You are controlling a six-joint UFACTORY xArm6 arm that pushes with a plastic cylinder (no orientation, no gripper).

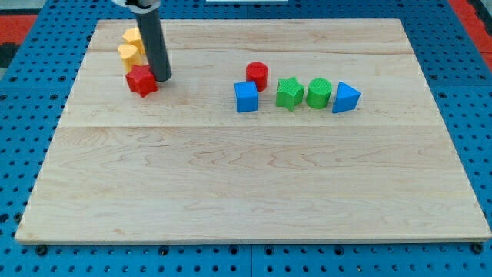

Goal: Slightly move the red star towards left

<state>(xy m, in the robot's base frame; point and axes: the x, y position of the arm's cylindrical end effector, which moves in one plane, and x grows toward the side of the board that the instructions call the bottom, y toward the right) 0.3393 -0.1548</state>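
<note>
The red star (141, 80) lies near the view's top left of the wooden board (254, 185). My tip (162, 78) stands just to the right of the red star, touching or almost touching its right side. The dark rod rises from there to the view's top edge. Two yellow blocks sit just above the star: one (129, 55) directly above it and another (133, 37) further up, partly hidden behind the rod.
A cluster lies right of centre: a red cylinder (257, 75), a blue cube (246, 97), a green star (289, 93), a green cylinder (319, 93) and a blue triangular block (345, 98). The board's left edge is a short way left of the star.
</note>
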